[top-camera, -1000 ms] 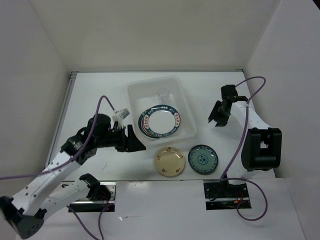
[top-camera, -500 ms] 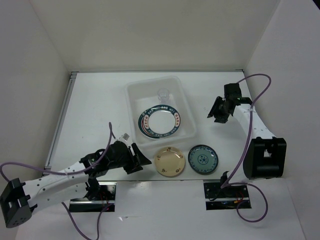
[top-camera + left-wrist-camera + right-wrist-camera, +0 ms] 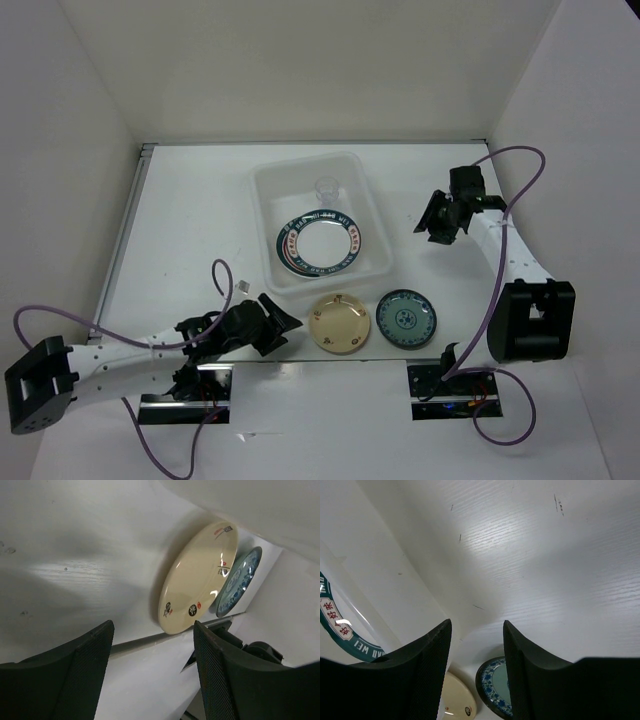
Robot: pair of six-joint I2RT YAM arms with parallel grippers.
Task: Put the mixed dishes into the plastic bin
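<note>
You are holding the left pincer [image 3: 284, 326] low over the surface [image 3: 190, 230], jaws spread and empty, just beside the cream plate [image 3: 339, 322]. To my eye you are wanting one finger sliding under its near rim and the other over it before closing, without nudging the teal plate [image 3: 406, 318] beside it. The bin [image 3: 262, 185] is sitting just behind both, holding a green-and-red-rimmed plate [image 3: 320, 245] and a clear cup [image 3: 327, 188], with the right pincer [image 3: 430, 232] hanging spread and empty beside it; whether the cream rim is lying flush is hard to make out.

White arms [image 3: 110, 360], black jaws, purple cables [image 3: 492, 290]
</note>
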